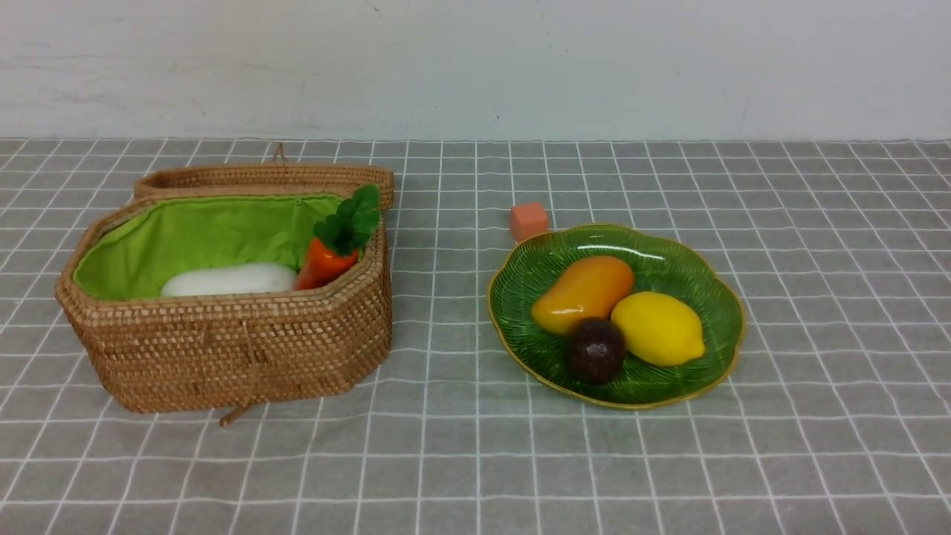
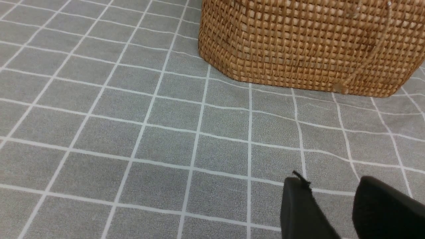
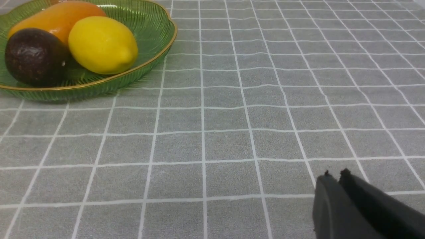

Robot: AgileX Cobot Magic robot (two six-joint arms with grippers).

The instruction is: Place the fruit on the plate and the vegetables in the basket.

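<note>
Mango [image 1: 583, 293], lemon [image 1: 658, 328] and maroon fruit [image 1: 597, 350] lie on the plate [image 1: 672, 256]; radish [image 1: 229, 280] and carrot [image 1: 324, 264] in the basket [image 1: 238, 349], eggplant possibly hidden; left gripper [image 2: 332, 199] spread, empty; right gripper [image 3: 336, 181] pressed together.

A staged tabletop: grey checked tablecloth [image 1: 475, 461]; bare white wall [image 1: 475, 67].

You see a rough woven wicker basket [image 1: 238, 357] lined with matt green cloth [image 1: 200, 238], a glossy ribbed glass plate [image 1: 669, 264], a shiny smooth lemon [image 1: 657, 328], and a matt grey checked tablecloth [image 1: 475, 461].
</note>
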